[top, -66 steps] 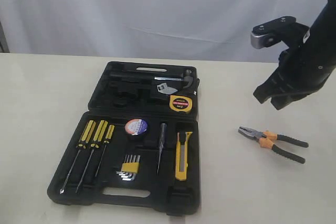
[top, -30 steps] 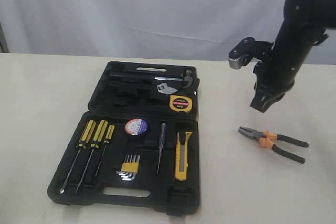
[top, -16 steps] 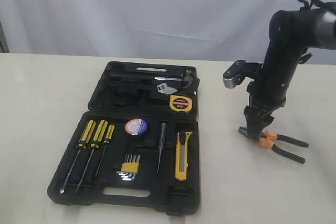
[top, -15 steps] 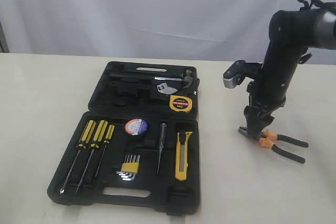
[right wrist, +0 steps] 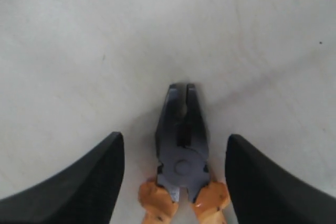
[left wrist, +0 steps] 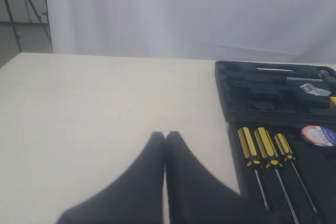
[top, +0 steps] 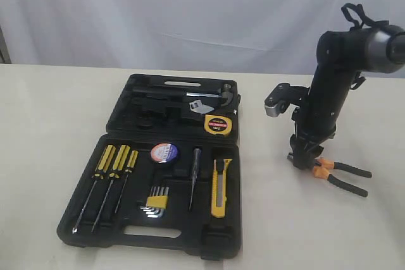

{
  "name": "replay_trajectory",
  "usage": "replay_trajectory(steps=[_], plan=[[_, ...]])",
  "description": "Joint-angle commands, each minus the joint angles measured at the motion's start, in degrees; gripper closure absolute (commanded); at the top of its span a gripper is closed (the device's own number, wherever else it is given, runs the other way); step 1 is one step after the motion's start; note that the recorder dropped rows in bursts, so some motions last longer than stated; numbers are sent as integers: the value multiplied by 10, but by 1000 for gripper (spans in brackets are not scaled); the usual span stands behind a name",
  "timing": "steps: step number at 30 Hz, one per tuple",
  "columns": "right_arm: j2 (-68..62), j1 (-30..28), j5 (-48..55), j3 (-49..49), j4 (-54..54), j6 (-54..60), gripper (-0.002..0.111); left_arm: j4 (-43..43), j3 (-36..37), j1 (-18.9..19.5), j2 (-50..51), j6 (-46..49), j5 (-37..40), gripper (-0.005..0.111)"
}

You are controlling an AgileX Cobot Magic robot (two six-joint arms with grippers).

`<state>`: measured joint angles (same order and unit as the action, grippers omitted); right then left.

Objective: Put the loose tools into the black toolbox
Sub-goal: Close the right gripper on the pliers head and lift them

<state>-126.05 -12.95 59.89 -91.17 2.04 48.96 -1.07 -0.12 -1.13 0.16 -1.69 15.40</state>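
Nearest the camera in the exterior view, at lower centre-left of the frame, the black toolbox [top: 183, 235] lies open on the pale table [top: 44, 131]. Its front tray holds three yellow-and-black screwdrivers [top: 114, 164] at the left and a yellow-holdered hex key set [top: 156, 202] in the middle. Next comes a slim dark tool [top: 195, 175] whose kind is hard to make out, then the long yellow utility knife [top: 219, 188] in the right-hand slot. The dark tape roll [top: 164, 152] sits in the tray's rear row. Beyond the hinge, the lid half carries the small yellow tape measure [top: 216, 124] at its right end and a hammer [top: 212, 95] along the back. The other dark shapes there blend into the moulding.

At the right of the frame the orange-and-black pliers [top: 338, 174] lie on the table, well apart from the box. Their nose is hidden behind the right gripper [top: 299, 159], which stands upright over it. The right wrist view shows that pincer spread, its dark fingers [right wrist: 89, 177] on either side of the pliers' head with bare table in both gaps. The handles are cut off at that frame's bottom edge. Whether the fingertips touch the table cannot be told.

The left gripper [left wrist: 165, 136] shows only in its own wrist view, its fingers pressed together over bare table near the toolbox. The frame's right edge cuts off part of the box and the tape roll. A white curtain [top: 190, 11] closes the background.
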Motion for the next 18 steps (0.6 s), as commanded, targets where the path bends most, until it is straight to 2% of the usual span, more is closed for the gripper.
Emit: replay_trajectory(steps=[1,13,16,18], plan=[[-12,-9,-5,-5,2,10,54,-1,1,-1,-2,0,0,107],[-24,-16,2,-7,-8,-19,54,-1,1,-1,-2,0,0,107],[-24,-16,3,-7,-11,-46,63,-1,1,-1,-2,0,0,107],[-24,-16,3,-7,-11,-74,76,-1,1,-1,-2,0,0,107]])
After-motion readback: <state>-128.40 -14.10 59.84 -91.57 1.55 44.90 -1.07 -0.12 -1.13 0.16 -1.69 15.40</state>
